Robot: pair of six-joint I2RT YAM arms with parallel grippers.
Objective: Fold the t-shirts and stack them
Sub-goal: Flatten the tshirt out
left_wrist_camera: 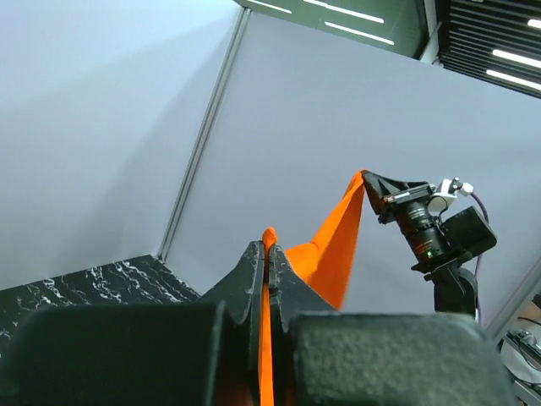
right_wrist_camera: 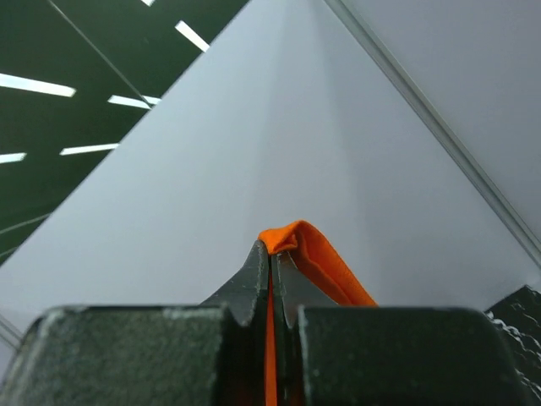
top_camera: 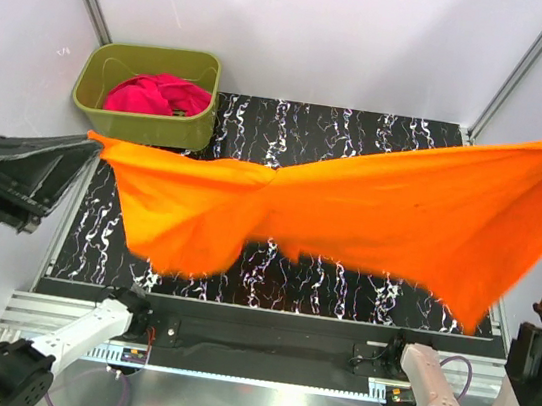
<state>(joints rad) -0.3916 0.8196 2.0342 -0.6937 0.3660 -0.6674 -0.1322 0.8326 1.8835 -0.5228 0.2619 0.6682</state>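
orange t-shirt (top_camera: 381, 213) aloft, magenta t-shirt (top_camera: 155, 96) in tub (top_camera: 140, 127)

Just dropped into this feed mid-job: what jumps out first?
The orange t-shirt hangs stretched in the air across the whole black marbled table, its ends pinched in the left jaws and right jaws, both shut. Behind it, the magenta t-shirt lies crumpled in the olive tub at the far left.
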